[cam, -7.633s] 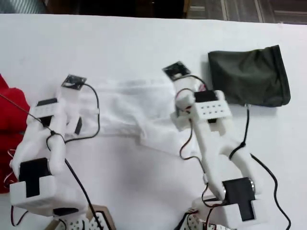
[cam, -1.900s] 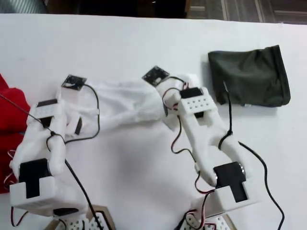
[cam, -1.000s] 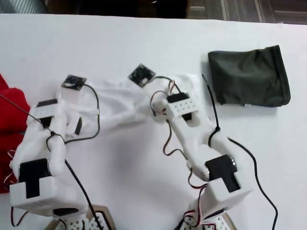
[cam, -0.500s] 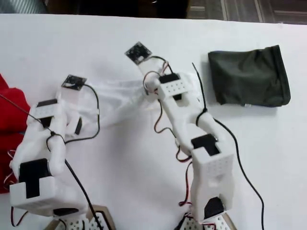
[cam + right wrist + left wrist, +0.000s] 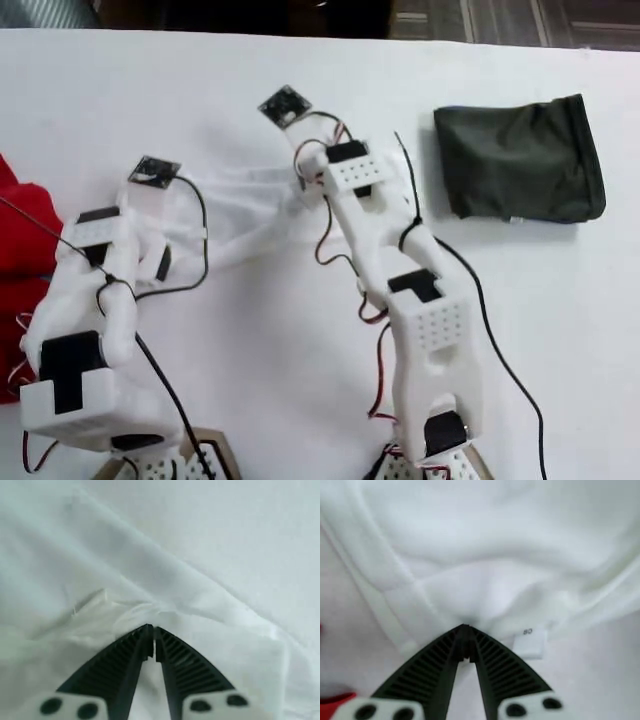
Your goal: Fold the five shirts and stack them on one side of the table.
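between the left hand (image 5: 465, 631) and right hand (image 5: 151, 630), both clamped shut on its cloth, the shirt (image 5: 240, 205) bunches; best pull it taut, then fold evenly.

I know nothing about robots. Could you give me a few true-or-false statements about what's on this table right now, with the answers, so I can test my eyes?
1. The left gripper and the right gripper are each shut on the white shirt. True.
2. The dark green shirt is spread out flat, sleeves wide. False: it lies folded into a compact bundle.
3. Some red cloth lies at the table's edge beside the left arm. True.
4. The dark green shirt is stacked on top of the white shirt. False: they lie apart, with bare table between them.
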